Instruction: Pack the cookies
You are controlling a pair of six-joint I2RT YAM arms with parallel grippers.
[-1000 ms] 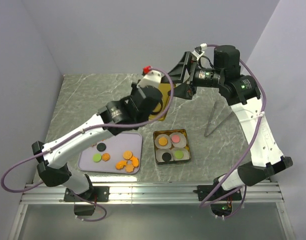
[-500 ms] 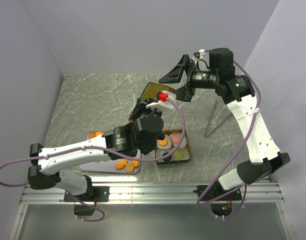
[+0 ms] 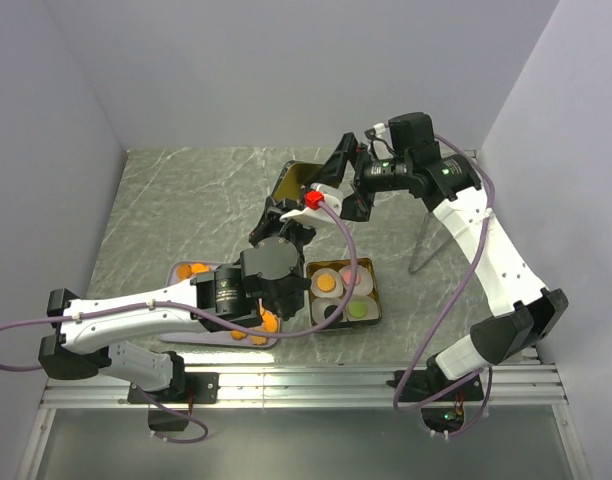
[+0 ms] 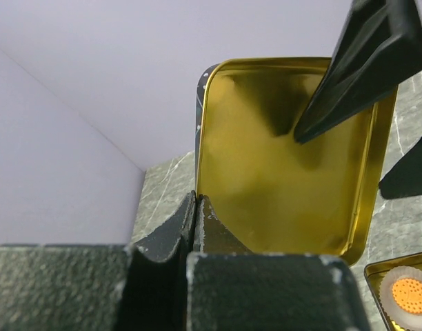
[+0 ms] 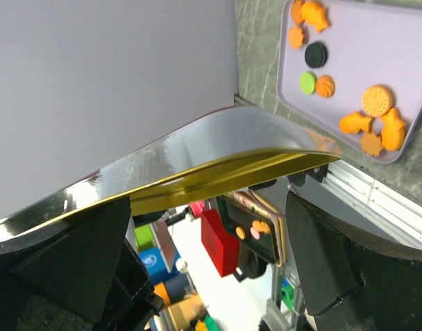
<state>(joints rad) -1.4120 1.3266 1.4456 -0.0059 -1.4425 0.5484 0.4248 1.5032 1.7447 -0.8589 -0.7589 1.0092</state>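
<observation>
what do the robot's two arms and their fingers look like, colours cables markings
Both the left arm and right arm have white link shells with black joints and bases. A thin purple cable loops along each. The left wrist carries a small red block; the right shows a green light. The fingers are black, rough-textured wedges.

Orange, black and green cookies on lilac tray; lid gold inside, glossy black outside; grey marbled table; plain lilac wall.
</observation>
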